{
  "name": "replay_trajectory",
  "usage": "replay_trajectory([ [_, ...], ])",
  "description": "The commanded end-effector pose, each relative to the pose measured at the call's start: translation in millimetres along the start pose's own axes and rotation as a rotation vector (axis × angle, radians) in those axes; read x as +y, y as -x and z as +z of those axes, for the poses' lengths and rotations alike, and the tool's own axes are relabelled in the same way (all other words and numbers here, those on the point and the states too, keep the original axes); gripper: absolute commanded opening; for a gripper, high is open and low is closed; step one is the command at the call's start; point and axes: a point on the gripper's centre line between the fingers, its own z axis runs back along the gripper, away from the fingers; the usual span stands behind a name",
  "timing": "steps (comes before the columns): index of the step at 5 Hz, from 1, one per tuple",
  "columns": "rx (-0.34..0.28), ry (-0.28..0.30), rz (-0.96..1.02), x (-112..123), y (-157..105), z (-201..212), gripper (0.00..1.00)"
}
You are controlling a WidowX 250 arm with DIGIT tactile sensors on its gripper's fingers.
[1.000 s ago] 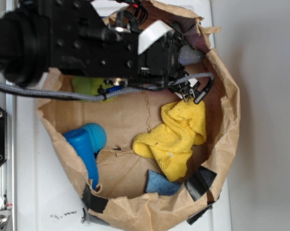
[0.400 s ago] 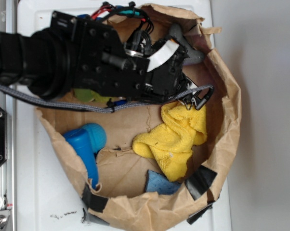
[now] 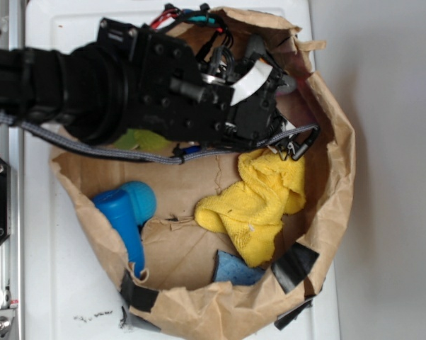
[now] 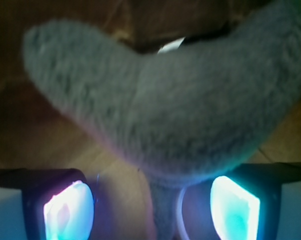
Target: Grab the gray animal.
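Note:
The gray animal (image 4: 165,105) fills the top of the wrist view as a fuzzy dark gray curved body. A narrow gray part and a thin white loop (image 4: 179,212) hang down between my pads. My gripper (image 4: 151,210) is open, its lit fingertips (image 4: 68,210) standing on either side of that narrow part, apart from it. In the exterior view my black arm (image 3: 163,92) covers the bag's upper corner, and only a sliver of the gray animal (image 3: 289,84) shows past it.
Everything lies in a brown paper bag (image 3: 338,163) with rolled walls. Inside are a yellow cloth (image 3: 262,202), a blue toy (image 3: 124,212), a blue-gray patch (image 3: 235,270) and a lime-green toy (image 3: 139,139) under my arm. Black tape (image 3: 294,268) holds the rim.
My arm has swung to the right and deeper into the bag's upper corner, now hiding most of the gray animal in the exterior view. Nothing else in the bag has moved.

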Motion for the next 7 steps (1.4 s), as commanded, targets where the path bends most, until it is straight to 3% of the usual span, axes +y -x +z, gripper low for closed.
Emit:
replay_trajectory([
  [1, -0.047, 0.045, -0.009, 26.9, -17.1, 28.0, 1.0],
  [2, -0.055, 0.023, -0.019, 36.4, -17.8, 26.0, 1.0],
  [5, -0.128, -0.019, 0.009, 31.3, -29.4, 9.0, 1.0],
  [7, -0.183, 0.011, 0.015, 17.7, -31.1, 3.2, 1.0],
])
